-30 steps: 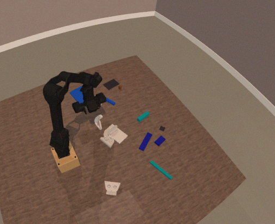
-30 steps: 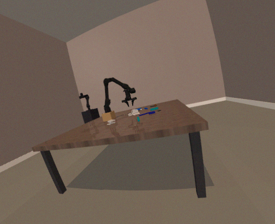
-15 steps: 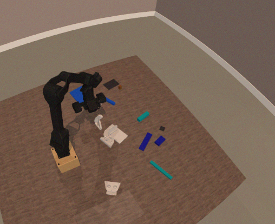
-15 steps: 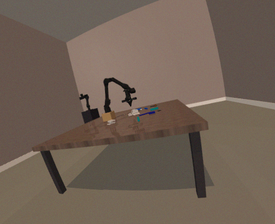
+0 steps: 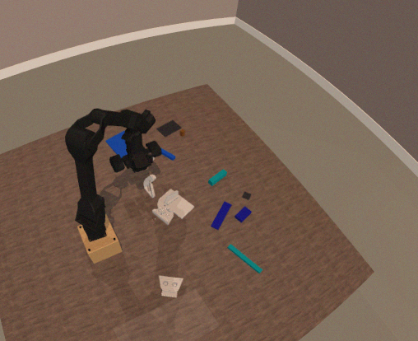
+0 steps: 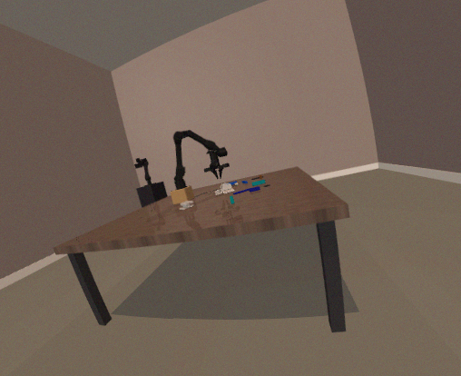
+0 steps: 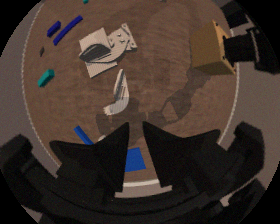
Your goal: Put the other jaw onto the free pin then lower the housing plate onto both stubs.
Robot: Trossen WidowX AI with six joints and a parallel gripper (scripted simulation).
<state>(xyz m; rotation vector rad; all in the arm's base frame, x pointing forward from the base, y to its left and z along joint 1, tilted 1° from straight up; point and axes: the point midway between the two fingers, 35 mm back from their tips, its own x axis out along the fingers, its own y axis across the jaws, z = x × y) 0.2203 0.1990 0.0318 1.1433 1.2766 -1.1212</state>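
The loose white jaw is a curved piece lying on the table, apart from the white base. The other jaw sits on the base; pin details are too small to tell. The white housing plate, with two round features, lies far from the base, toward the front. My gripper points down, partly open with a narrow gap and nothing between the fingertips. It hangs above the table beyond the loose jaw; its fingertips are hidden in the top view.
A blue panel and blue bar lie near my gripper. A teal block, dark-blue bar, dark-blue block and teal bar lie beyond the base. My arm's wooden mount stands opposite.
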